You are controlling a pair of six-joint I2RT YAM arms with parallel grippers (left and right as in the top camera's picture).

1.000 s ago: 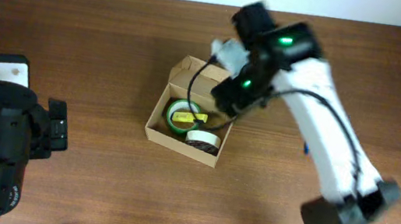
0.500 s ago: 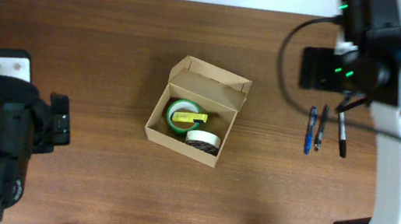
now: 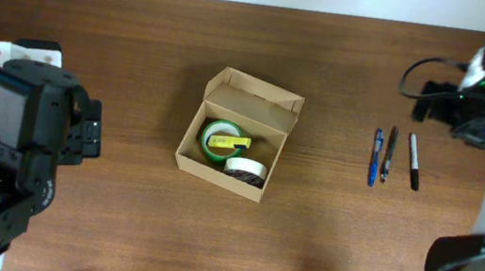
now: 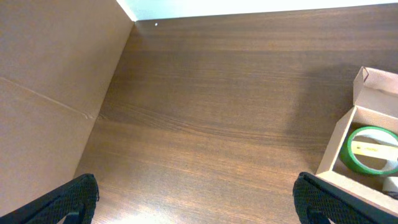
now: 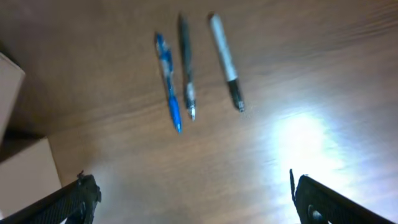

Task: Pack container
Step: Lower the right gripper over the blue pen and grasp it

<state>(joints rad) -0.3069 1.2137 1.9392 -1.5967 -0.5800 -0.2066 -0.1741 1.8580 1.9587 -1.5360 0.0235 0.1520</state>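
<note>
The container (image 3: 270, 107), a tan cardboard box with its flap lid open, sits mid-table. It holds a green tape roll (image 3: 219, 143) with a yellow piece on it and a white tape roll (image 3: 245, 167). The box also shows at the right edge of the left wrist view (image 4: 368, 93), with the green roll (image 4: 372, 149) inside. My left gripper (image 4: 196, 199) is open and empty, left of the box over bare table. My right gripper (image 5: 193, 193) is open and empty, above and apart from three pens.
A blue pen (image 3: 374, 157), a dark pen (image 3: 389, 154) and a black-tipped marker (image 3: 413, 161) lie side by side right of the box. They also show in the right wrist view: blue pen (image 5: 168, 81), marker (image 5: 225, 62). A large cardboard surface (image 4: 50, 93) fills the left.
My right arm has swung from over the box to the far right, above the pens. My left arm has shifted slightly up and right. The box contents have not moved.
</note>
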